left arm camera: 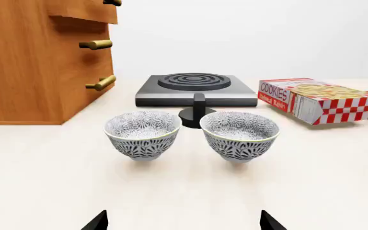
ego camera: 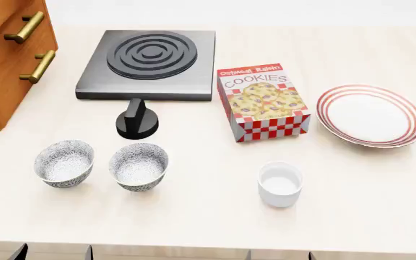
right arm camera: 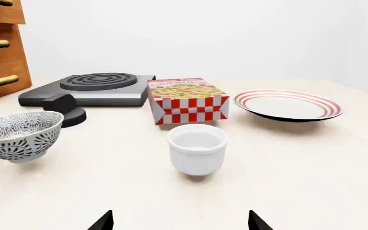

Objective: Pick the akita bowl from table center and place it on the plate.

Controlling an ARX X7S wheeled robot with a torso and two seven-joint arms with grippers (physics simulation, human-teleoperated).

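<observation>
Two speckled grey-and-white bowls stand side by side on the pale table. The akita bowl is the one nearer the table's middle, also seen as akita bowl and akita bowl. Its twin stands just to its left. The red-ringed white plate lies at the far right, shown too as plate. My left gripper is open and empty, short of both bowls. My right gripper is open and empty, short of the white cup.
A white cup stands between bowl and plate, nearer me. A cookies box lies behind it. A black hotplate with a knob is at the back. A wooden drawer cabinet stands at the left.
</observation>
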